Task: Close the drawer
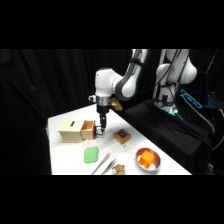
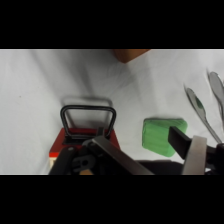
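Orange-brown drawer point(image 1: 87, 129) stands open before my pincer point(image 1: 100, 131); its grip I cannot tell. Pushing off-centre could skew the box point(image 1: 70, 131).

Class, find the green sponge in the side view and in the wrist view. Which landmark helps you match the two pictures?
Side view: the green sponge lies near the table's front edge, below the drawer.
Wrist view: right of centre, beside the drawer's dark loop handle.
Shared landmark: the metal tongs next to the sponge.
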